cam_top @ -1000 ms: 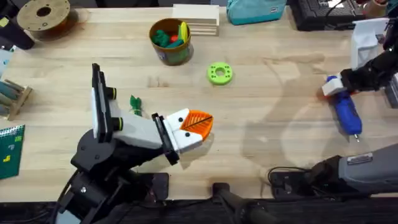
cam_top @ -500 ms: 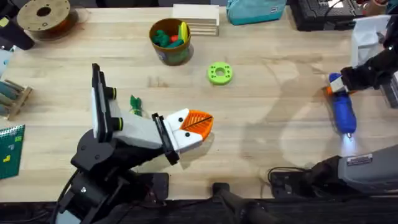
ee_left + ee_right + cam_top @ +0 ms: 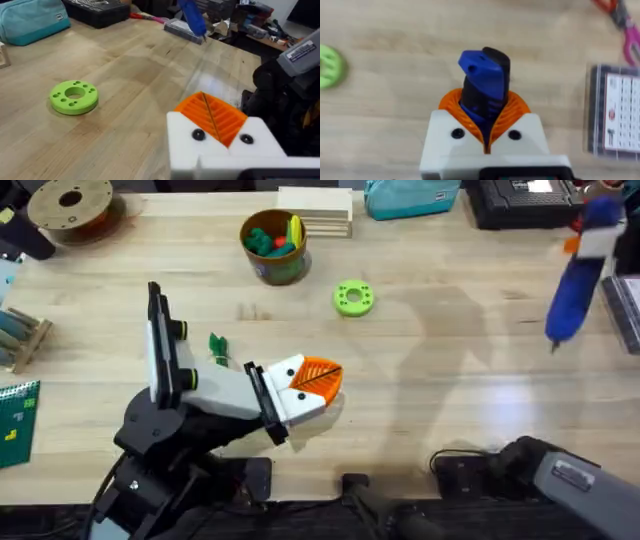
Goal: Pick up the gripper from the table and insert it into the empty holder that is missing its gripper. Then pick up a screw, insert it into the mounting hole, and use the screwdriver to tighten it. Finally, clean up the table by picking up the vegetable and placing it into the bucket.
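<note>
1. Tabletop (image 3: 430,380) of pale wood planks fills the scene; a teal pouch (image 3: 410,197), a stack of thin wooden boards (image 3: 316,210) and a brown spool (image 3: 70,205) line its far edge.
2. Right gripper (image 3: 485,132) pinches the blue screwdriver (image 3: 484,87) between its orange ribbed pads (image 3: 512,111), which curve around the barrel on both sides.
3. Screwdriver hangs raised and tilted at the table's far right in the overhead view, tip pointing down.
4. Left gripper (image 3: 318,383) rests low over the wood, its orange pads pressed together with nothing between them.
5. Lime-green ring (image 3: 353,297) lies beyond the left fingertips, well apart.
6. Small dark-green vegetable (image 3: 217,346) lies behind those fingers, just beside the left arm's white body.
7. Bucket (image 3: 273,245) of toy produce stands farther off, past the ring.
</note>
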Robot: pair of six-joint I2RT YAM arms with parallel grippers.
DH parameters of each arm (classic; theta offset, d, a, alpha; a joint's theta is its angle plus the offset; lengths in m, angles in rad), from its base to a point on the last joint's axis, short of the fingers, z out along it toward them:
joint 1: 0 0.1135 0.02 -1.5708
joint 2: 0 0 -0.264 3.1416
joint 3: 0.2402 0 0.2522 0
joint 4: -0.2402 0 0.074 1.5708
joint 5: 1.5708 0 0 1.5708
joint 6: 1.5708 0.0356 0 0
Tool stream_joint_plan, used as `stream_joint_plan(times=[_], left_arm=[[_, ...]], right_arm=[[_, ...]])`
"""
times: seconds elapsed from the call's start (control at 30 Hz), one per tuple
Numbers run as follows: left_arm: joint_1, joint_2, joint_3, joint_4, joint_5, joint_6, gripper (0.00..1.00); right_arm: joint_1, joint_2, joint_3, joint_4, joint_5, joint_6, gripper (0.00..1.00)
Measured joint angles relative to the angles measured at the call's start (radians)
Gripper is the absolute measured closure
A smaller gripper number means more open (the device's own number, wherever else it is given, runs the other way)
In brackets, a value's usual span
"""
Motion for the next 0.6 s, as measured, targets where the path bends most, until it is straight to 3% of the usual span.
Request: stream_joint_plan(times=[0.17,0.33,0.43,0.6], left_arm=[[0.000,0.000,0.000,0.000,0.000,0.000,0.997],[0.000,0.000,0.000,0.000,0.000,0.010,0.997],[0.000,0.000,0.000,0.000,0.000,0.026,0.997],[0.000,0.000,0.000,0.000,-0.003,0.039,0.997]], right_arm=[[0.040,-0.174,-0.090,0.119,-0.148,0.104,0.972],[0.132,-0.327,-0.278,0.356,-0.256,0.270,0.972],[0.231,-0.393,-0.378,0.542,-0.289,0.395,0.972],[0.485,-0.437,-0.487,0.876,-0.313,0.571,0.972]])
